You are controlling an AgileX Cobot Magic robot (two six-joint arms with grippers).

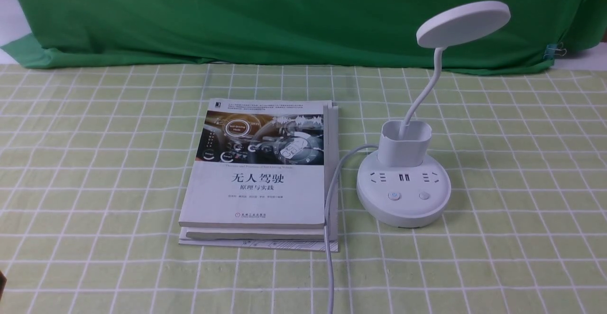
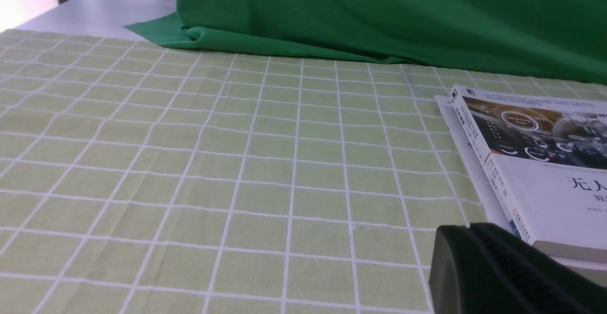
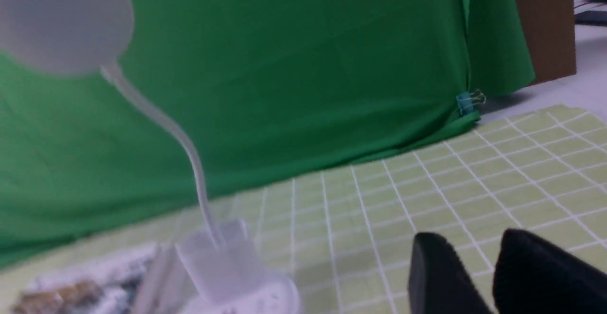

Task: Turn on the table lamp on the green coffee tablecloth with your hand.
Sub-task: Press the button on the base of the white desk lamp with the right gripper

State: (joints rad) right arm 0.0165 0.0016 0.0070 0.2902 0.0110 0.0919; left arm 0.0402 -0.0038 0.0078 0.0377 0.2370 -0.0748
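The white table lamp (image 1: 403, 195) stands on the green coffee tablecloth (image 1: 95, 162), right of centre. Its disc head (image 1: 462, 22) is up on a curved gooseneck and shows no glow. Two buttons (image 1: 394, 195) sit on the front of the round base. Its white cord (image 1: 329, 219) runs toward the near edge. Neither arm shows in the front view. In the right wrist view the lamp (image 3: 223, 257) is blurred, and my right gripper (image 3: 474, 243) is open and empty, apart from it over the cloth. My left gripper (image 2: 469, 228) is shut and empty, well to the left of the books.
A stack of books (image 1: 261, 171) lies left of the lamp, with the cord along its right edge; it also shows in the left wrist view (image 2: 545, 162). A dark green backdrop (image 1: 284, 15) hangs at the back, held by a binder clip (image 1: 555, 50).
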